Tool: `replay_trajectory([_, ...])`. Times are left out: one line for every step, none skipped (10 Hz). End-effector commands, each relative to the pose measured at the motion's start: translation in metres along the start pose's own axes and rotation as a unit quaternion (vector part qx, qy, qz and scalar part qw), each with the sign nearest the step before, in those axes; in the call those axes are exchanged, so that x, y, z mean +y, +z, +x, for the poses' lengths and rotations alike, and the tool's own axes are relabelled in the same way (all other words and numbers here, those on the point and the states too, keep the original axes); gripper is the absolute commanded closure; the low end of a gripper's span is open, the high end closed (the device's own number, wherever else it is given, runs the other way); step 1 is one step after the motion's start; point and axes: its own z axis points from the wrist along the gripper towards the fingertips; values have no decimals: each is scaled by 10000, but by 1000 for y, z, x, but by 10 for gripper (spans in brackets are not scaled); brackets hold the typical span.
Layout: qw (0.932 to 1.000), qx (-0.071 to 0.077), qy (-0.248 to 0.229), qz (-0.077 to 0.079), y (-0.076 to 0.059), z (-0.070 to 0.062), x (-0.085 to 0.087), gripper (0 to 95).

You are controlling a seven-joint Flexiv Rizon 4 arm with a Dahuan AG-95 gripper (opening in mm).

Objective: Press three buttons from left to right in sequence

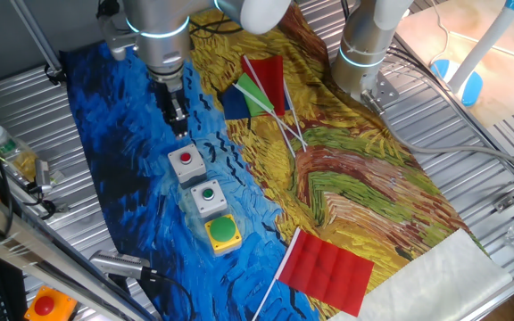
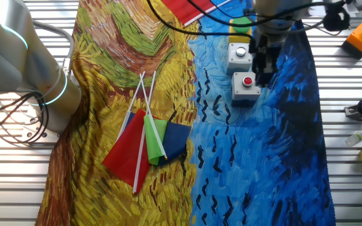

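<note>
Jaws (image 1: 179, 125) state unclear, poised beside red-button box (image 1: 186, 164), green-button box (image 1: 208, 198) next

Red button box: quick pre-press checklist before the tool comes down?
1. Tool over the red button box: not ok; in one fixed view the tip sits just behind the box, in the other beside it.
2. Box upright, red button facing up: ok.
3. Boxes in a row, green button box then yellow box: ok.
4. Press path clear: ok; the flags lie apart on the cloth.
5. Tool fingers open or shut: cannot tell.
6. Contact with the button: none; it looks clear of it.
</note>
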Motion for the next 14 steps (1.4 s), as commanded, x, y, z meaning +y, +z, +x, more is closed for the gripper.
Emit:
replay_trajectory([10000,-4,41,41,-2,-13,5,380])
replay_trajectory([10000,0,72,44,-3,-16,6,380])
replay_trajectory([10000,20,82,45,-4,-22,9,380])
replay_trajectory([10000,21,81,49,-2,-21,9,380])
replay_trajectory([9999,8,92,50,1,-19,10,570])
replay_trajectory([9999,-5,116,40,4,-18,10,570])
replay_trajectory([9999,-9,119,45,6,-17,11,570])
replay_trajectory([9999,-31,123,41,10,-15,11,570])
replay_trajectory([9999,-60,123,43,14,-13,12,570])
replay_trajectory([9999,-67,139,31,15,-12,12,570])
replay_trajectory([9999,-60,146,45,15,-12,13,570])
replay_trajectory([9998,-49,162,54,15,-13,13,570])
replay_trajectory([9999,-22,156,69,15,-12,12,570])
replay_trajectory([9999,-16,132,106,15,-12,12,570])
